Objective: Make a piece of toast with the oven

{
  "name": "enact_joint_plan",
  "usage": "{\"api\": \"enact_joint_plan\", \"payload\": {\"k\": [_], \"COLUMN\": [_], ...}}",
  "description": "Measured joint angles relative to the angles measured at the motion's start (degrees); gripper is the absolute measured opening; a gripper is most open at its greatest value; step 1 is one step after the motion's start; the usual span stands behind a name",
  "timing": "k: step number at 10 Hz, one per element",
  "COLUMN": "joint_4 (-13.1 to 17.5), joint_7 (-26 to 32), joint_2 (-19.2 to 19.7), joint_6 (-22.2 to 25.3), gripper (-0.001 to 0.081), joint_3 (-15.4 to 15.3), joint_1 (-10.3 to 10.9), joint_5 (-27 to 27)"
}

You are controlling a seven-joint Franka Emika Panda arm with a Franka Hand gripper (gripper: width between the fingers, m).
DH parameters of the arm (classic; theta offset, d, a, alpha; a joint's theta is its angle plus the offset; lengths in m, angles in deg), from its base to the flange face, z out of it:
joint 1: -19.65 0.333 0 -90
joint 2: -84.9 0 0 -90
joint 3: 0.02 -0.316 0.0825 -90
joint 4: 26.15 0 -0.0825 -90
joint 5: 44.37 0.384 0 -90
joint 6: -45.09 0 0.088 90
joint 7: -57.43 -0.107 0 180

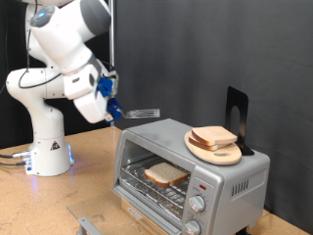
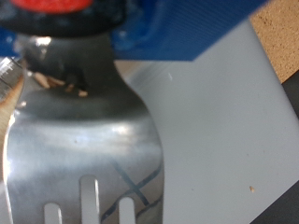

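Note:
The silver oven (image 1: 227, 182) stands on the wooden table at the exterior view's lower right, its front open. One piece of toast (image 1: 166, 174) lies on the wire rack inside. Two more slices rest on a round wooden plate (image 1: 227, 155) on the oven's roof. My gripper (image 1: 109, 102) hangs above the oven's left end, shut on the dark handle of a metal spatula (image 1: 143, 114). The blade points level towards the plate and is clear of the roof. The wrist view is filled by the slotted spatula blade (image 2: 84, 149) over the grey oven top (image 2: 220, 121).
A black stand (image 1: 236, 110) rises behind the plate on the oven. Two round knobs (image 1: 199, 205) sit on the oven's right panel. The arm's white base (image 1: 47, 152) stands at the exterior view's left, and the grey handle of the oven's lowered glass door shows by the table's front edge.

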Motion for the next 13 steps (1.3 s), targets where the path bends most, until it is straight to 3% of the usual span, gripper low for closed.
{"api": "enact_joint_plan", "payload": {"k": [6,9,13], "joint_4": [-0.33,-0.5,-1.53], "joint_7": [-8.44,-11.53,-12.54], "joint_2": [-1.56,-0.94,2.77], "joint_6": [-7.85,-11.7,-17.87], "gripper": [0.0482,0.0482,0.0482], "joint_3": [-10.46,-15.17,-18.71], "joint_1": [5.13,5.58,5.46], "joint_5": [7.87,7.86,7.45]}}
